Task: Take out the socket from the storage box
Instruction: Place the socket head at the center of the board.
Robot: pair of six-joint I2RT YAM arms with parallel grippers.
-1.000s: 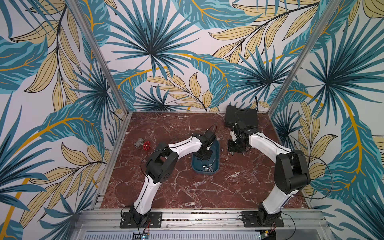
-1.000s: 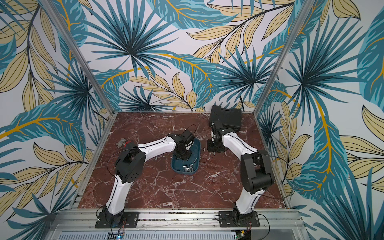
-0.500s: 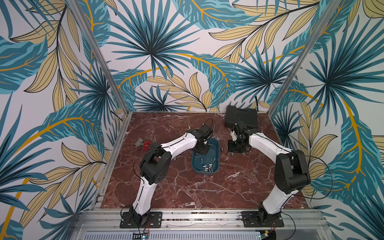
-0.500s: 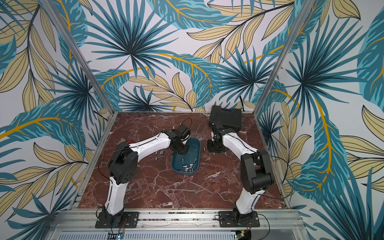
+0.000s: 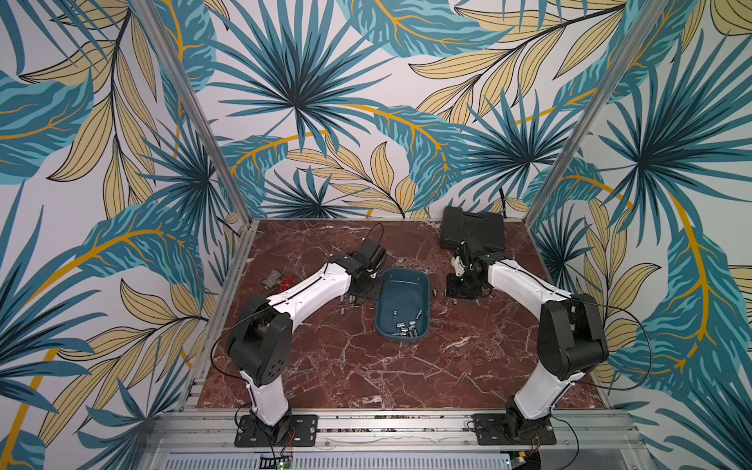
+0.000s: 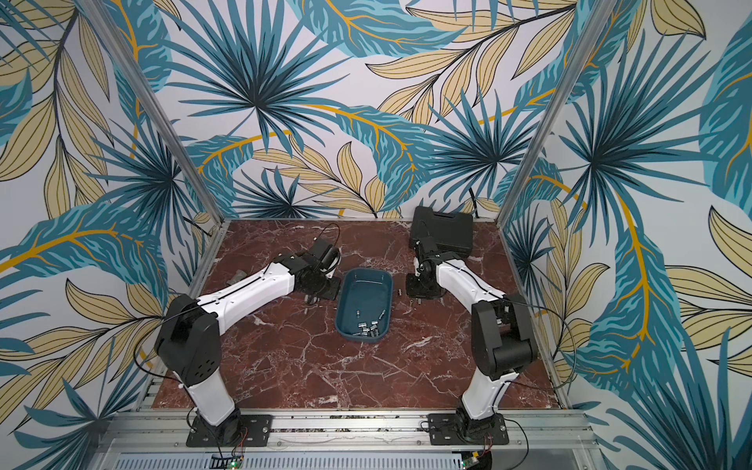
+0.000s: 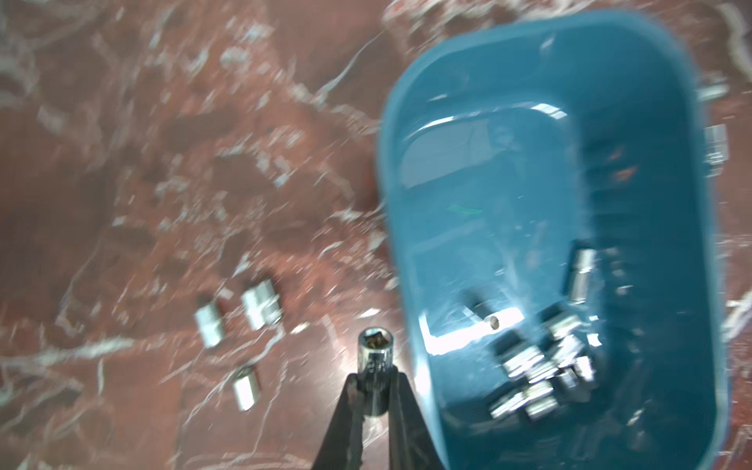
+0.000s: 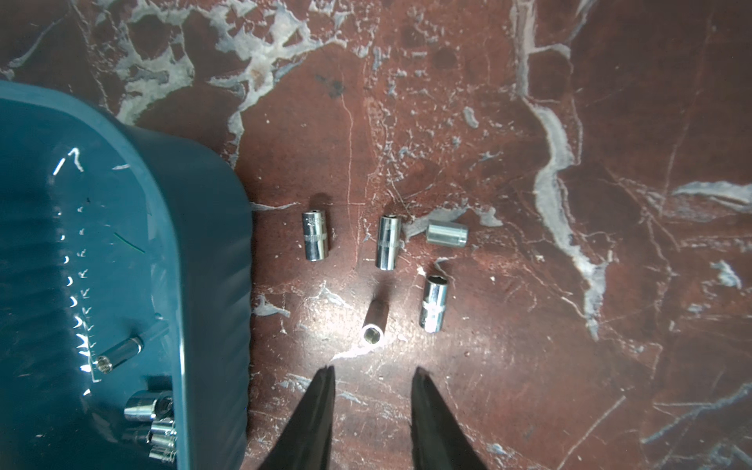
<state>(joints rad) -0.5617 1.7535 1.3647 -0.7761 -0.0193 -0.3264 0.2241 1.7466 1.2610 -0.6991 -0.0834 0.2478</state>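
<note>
The storage box (image 5: 381, 302), a shallow teal bin, sits mid-table in both top views, its rim (image 6: 340, 303) showing plainly, with several chrome sockets (image 5: 405, 328) heaped at its near end. My left gripper (image 7: 374, 376) is shut on one chrome socket (image 7: 375, 353), which it holds over the marble just outside the box wall (image 7: 401, 228). In a top view the left gripper (image 5: 360, 289) stands at the box's left side. My right gripper (image 8: 372, 372) is open and holds nothing. It hovers over the marble right of the box (image 8: 211, 252).
Loose sockets (image 7: 260, 305) lie on the marble left of the box, and several more (image 8: 315, 238) lie in front of the right gripper. A black tool case (image 5: 472, 228) stands at the back right. A red-handled valve (image 5: 280, 280) lies at the left edge.
My left arm has swung from over the box to its left side and out past the rim, carrying the socket. The right arm has not moved.
</note>
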